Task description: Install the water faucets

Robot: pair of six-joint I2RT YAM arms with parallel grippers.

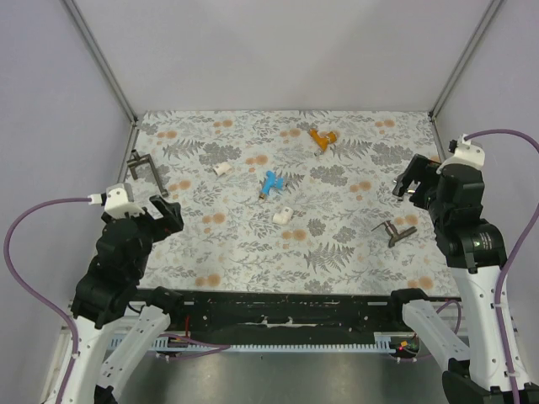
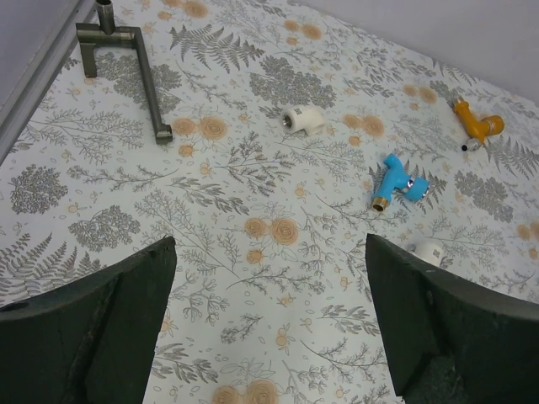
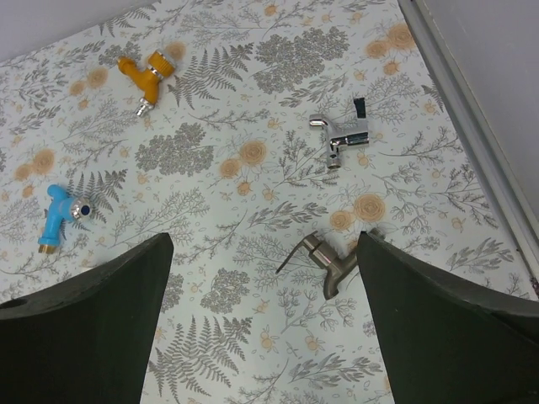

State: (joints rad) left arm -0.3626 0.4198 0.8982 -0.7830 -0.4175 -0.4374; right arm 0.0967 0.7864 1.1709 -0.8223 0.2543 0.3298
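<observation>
Near the middle of the flowered table lies the blue faucet (image 1: pixel 269 183) (image 2: pixel 396 181) (image 3: pixel 61 217). The orange faucet (image 1: pixel 322 138) (image 2: pixel 476 126) (image 3: pixel 147 74) lies farther back and to the right. My left gripper (image 1: pixel 164 212) (image 2: pixel 269 252) hovers open over the table's left side, well short of the blue faucet, with only bare cloth between its fingers. At the right edge my right gripper (image 1: pixel 413 178) (image 3: pixel 263 244) also stands open and holds nothing; both faucets lie far to its left.
Two white stubby fittings (image 1: pixel 222 168) (image 1: pixel 283 215) lie near the blue faucet. A dark metal bracket (image 1: pixel 145 171) (image 2: pixel 126 67) rests by the left wall. A dark metal tap-shaped piece (image 1: pixel 396 230) (image 3: pixel 324 261) and a chrome one (image 3: pixel 341 136) lie under the right gripper. Metal rails edge the table.
</observation>
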